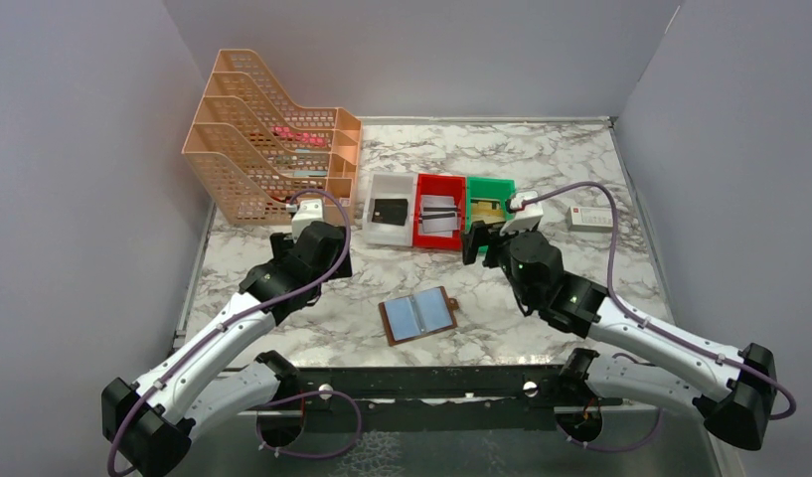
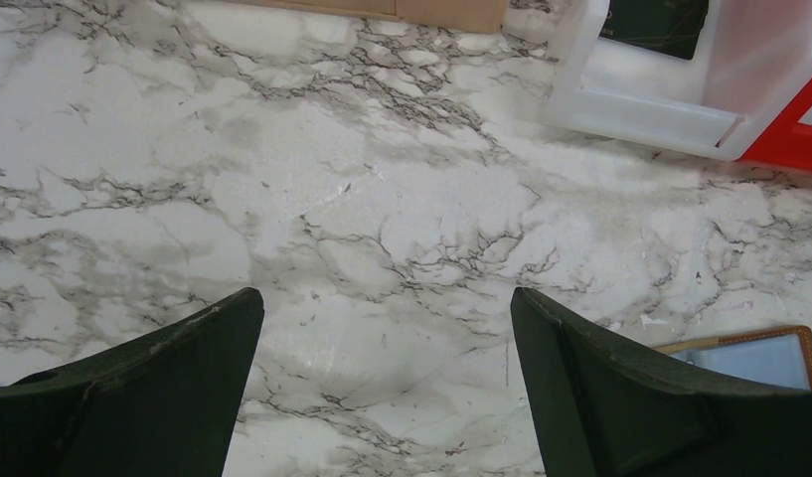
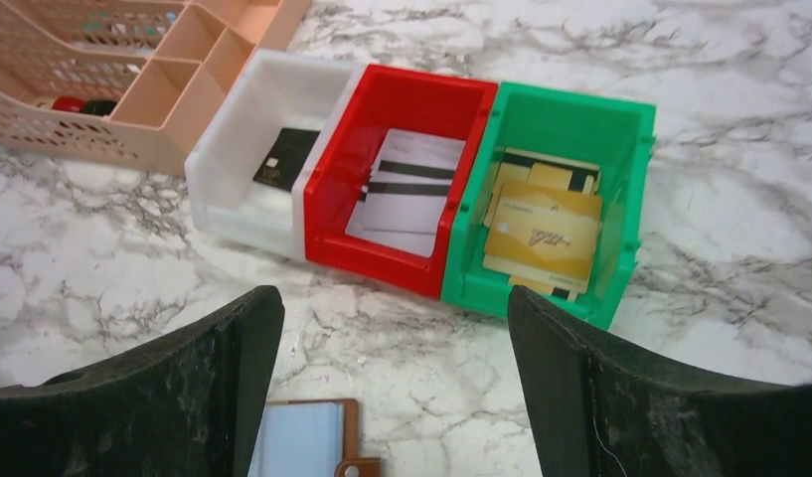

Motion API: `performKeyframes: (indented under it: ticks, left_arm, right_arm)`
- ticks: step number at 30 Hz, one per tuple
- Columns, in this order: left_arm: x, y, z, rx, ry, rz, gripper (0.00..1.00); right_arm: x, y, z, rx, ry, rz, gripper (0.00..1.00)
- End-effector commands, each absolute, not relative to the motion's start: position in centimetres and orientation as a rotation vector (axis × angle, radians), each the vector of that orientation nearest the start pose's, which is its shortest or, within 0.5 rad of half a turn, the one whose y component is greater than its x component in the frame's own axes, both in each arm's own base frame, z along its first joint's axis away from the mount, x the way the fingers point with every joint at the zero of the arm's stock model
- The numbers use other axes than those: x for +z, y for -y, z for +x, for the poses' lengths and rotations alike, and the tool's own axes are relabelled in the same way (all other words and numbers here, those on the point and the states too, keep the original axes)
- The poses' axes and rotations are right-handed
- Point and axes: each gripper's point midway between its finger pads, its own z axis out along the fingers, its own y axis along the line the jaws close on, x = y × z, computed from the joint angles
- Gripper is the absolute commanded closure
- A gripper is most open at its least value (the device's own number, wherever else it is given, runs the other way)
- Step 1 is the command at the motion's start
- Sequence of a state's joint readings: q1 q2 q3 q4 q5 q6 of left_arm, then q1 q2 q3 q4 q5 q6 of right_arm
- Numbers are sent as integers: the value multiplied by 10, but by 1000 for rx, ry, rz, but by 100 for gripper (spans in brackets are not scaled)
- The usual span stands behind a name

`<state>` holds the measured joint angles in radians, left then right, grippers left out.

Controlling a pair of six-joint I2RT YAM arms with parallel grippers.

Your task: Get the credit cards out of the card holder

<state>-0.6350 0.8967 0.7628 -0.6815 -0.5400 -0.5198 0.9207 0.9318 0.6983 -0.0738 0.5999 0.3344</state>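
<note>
The brown card holder (image 1: 418, 316) lies open on the marble between the two arms, its pale blue sleeves facing up; a corner of it shows in both wrist views (image 2: 769, 353) (image 3: 307, 437). Credit cards lie in three bins: a black one (image 3: 285, 159) in the white bin, white striped ones (image 3: 406, 189) in the red bin, gold ones (image 3: 541, 234) in the green bin. My left gripper (image 1: 332, 260) (image 2: 387, 338) hangs open over bare marble, left of the holder. My right gripper (image 1: 481, 248) (image 3: 394, 348) is open and holds nothing, just in front of the green bin.
The white bin (image 1: 388, 180), red bin (image 1: 439, 179) and green bin (image 1: 491, 183) stand side by side at mid table. An orange mesh file rack (image 1: 267, 134) fills the back left. A small white box (image 1: 588, 220) lies at the right. Grey walls close three sides.
</note>
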Motion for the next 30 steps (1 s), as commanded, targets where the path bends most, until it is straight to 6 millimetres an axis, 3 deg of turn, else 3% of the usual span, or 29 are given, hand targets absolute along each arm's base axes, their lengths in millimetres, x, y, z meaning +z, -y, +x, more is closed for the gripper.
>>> performKeyframes:
  ticks: [1,7,13,16,19,24,30]
  left_arm:
    - [187,74,254,93,-2125,-161,1]
    - [225,62,272,165,-1984,-212,1]
    - [255,46,289,256,-1904,-247,1]
    - [252,33,294,206,-1885,-310,1]
    - [232,33,290,148,-1926,-315,1]
    - [220,26,285,195,-1950,-331,1]
    - [219,15,280,244,-1928,-357,1]
  right_arm:
    - [243,-182,274,193,-1719,-142,11]
    - [255,-169,286,157,-1705,-77,6]
    - [248,-132,327,213,-1835,24,6]
    - [256,-119,330,197,-1808,38,6]
    - [261,-121,320,228,-1776,-19,6]
    - [234,-131,303,302,-1797,-114,5]
    - [211,-139,305,314,-1870,-140,6]
